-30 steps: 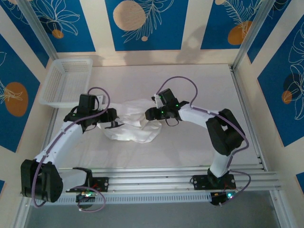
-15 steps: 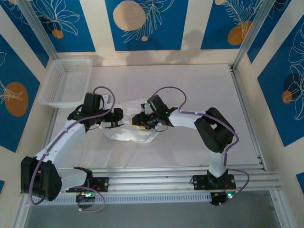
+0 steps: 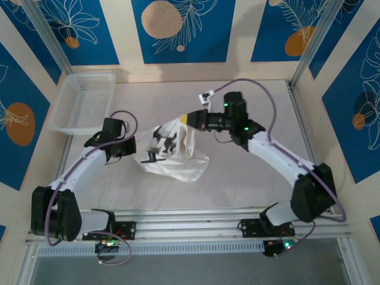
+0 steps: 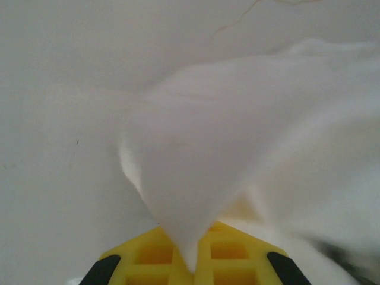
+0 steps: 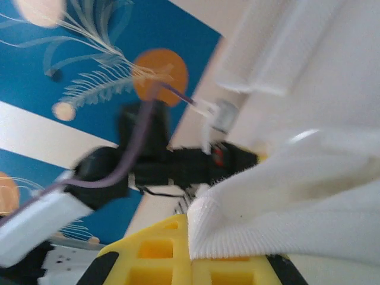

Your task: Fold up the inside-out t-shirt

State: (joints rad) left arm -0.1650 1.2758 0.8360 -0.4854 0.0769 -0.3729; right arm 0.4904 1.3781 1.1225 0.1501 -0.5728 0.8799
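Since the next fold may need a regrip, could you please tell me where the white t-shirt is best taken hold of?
Probably the loose near-right edge of the white t-shirt, which lies on the table, approached low from that side. The left gripper and right gripper pinch the raised parts, so the rest hangs bunched between them.

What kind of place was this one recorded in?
Probably a purpose-built robot test cell, not a home: a white table boxed in by printed blue wall panels and aluminium posts, plus a mesh basket.
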